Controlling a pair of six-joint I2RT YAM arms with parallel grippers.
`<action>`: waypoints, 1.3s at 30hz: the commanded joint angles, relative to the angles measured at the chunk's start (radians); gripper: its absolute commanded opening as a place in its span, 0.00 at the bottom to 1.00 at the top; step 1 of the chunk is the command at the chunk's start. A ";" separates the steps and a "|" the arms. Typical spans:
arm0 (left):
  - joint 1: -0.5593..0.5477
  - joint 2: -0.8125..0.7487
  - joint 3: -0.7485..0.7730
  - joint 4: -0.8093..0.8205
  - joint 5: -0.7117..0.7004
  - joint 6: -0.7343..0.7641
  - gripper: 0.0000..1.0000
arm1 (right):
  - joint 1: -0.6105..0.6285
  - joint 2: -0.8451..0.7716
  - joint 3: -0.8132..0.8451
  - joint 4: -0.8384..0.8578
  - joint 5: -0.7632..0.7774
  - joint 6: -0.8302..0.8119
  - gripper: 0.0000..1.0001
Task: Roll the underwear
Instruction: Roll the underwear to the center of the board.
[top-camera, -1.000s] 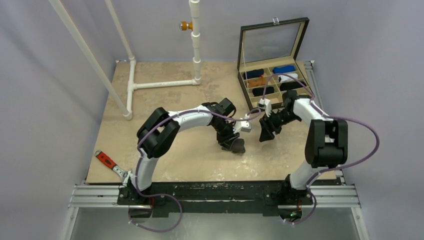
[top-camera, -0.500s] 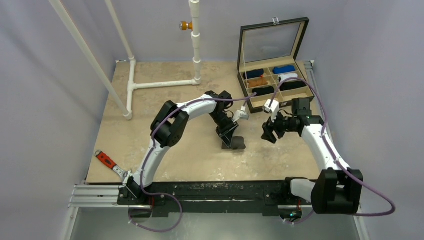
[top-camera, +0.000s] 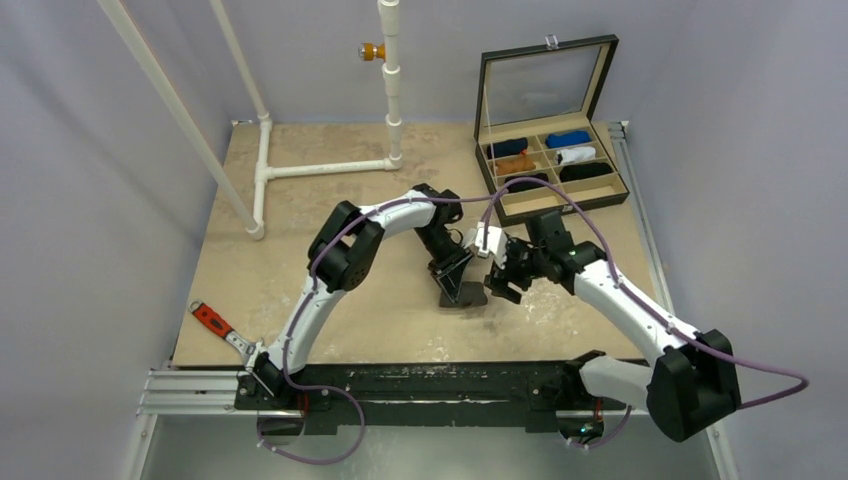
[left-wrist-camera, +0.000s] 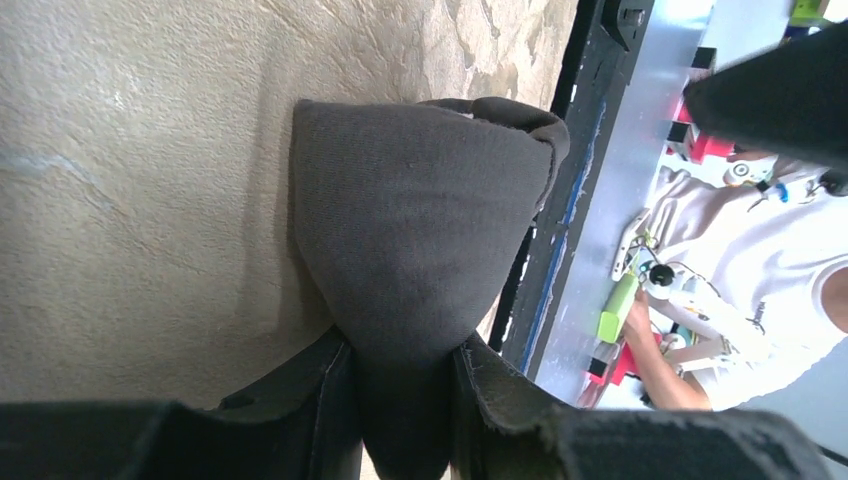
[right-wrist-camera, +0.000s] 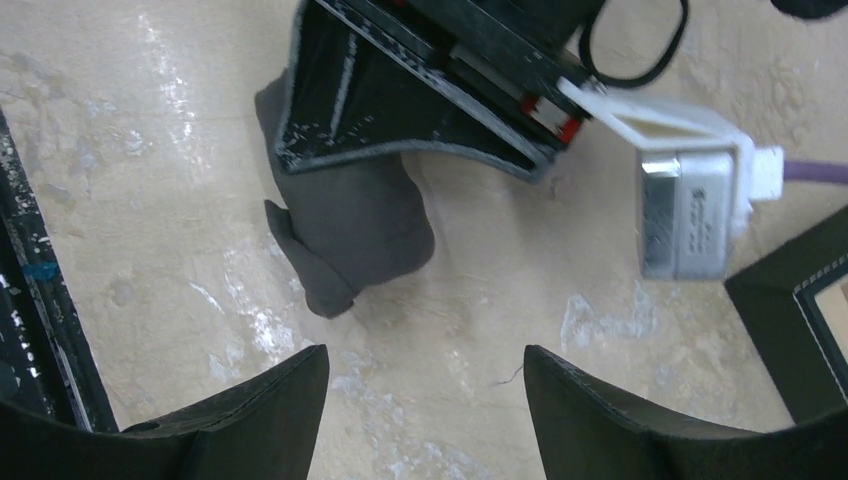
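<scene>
1. Beige, mottled table (top-camera: 350, 140) lies under both of my arms, and everything that matters sits in the small patch between my two sets of fingers.
2. My left gripper (left-wrist-camera: 400, 400) is clamped on the underwear (left-wrist-camera: 420, 220). The dark grey fabric is squeezed to a narrow neck between the two pads and swells into a fat, rounded bundle just beyond my fingertips.
3. That bundle rests on the table. Its long axis runs straight out from my left fingers, with a folded lip at the far end.
4. My right gripper (right-wrist-camera: 425, 400) is spread wide with nothing between the pads, only bare table showing in the gap.
5. From my right fingers, the underwear (right-wrist-camera: 350, 235) lies ahead and off toward my left pad. It is near but clear of both tips, and its loose tail points back toward me.
6. Seen from above, my left gripper (top-camera: 455, 280) is on the underwear (top-camera: 468, 294), and my right gripper (top-camera: 503, 280) hangs just beside its free end.
7. My judgement is that the roll is formed but not tidied. The left hand has it, so the right hand would have to shift toward its left pad's side to get that tail between its pads.
8. One risk I see is that the two grippers are crowded together, so a careless approach could knock them against each other.
</scene>
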 joint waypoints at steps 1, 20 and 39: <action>0.000 0.109 -0.013 0.027 -0.198 0.041 0.00 | 0.118 0.016 0.001 0.080 0.108 0.036 0.71; 0.011 0.149 0.039 -0.031 -0.127 0.056 0.00 | 0.365 0.231 0.027 0.182 0.278 0.038 0.74; 0.011 0.191 0.082 -0.090 -0.081 0.071 0.00 | 0.389 0.374 0.039 0.215 0.251 0.030 0.68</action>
